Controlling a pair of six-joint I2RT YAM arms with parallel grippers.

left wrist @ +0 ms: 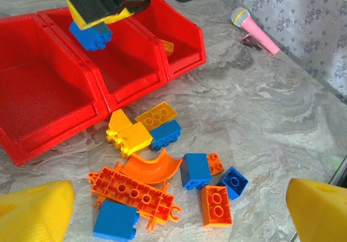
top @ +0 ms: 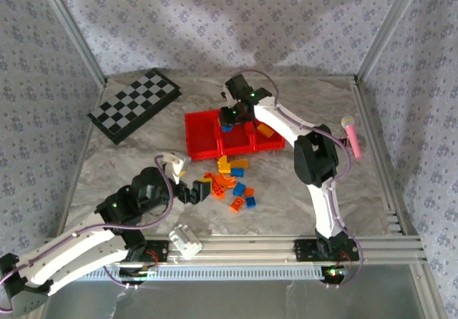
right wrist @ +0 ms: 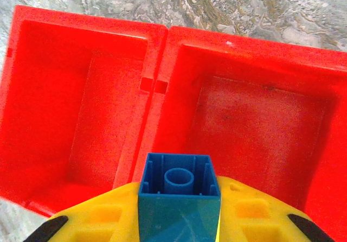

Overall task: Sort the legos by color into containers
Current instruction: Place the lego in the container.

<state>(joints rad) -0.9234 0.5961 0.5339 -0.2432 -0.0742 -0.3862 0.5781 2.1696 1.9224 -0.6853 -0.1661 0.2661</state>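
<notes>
Overhead, the right fingers [right wrist: 103, 220] were pinched on a blue lego [right wrist: 179, 185], holding it clear above the red tray [top: 200, 134], near the wall dividing two of its compartments. Both compartments beneath it had bare floors. From the left wrist view, the same blue lego [left wrist: 91, 34] hung over the middle compartment, and one orange brick [left wrist: 167, 48] lay in the far end compartment.

The left fingers [left wrist: 38, 209] were spread wide with nothing between them, high over the counter [top: 129, 162] on the near side of the loose legos [left wrist: 157, 171]. That pile sat on the counter just in front of the tray: two yellow bricks [left wrist: 130, 133] touching each other, a curved orange piece [left wrist: 152, 166] resting against a flat orange plate [left wrist: 133, 190], and several blue and orange bricks around them.

A checkered board [top: 134, 104] lay at the far left, a pink microphone [top: 351, 134] at the right, and a white block [top: 186, 240] at the near edge.
</notes>
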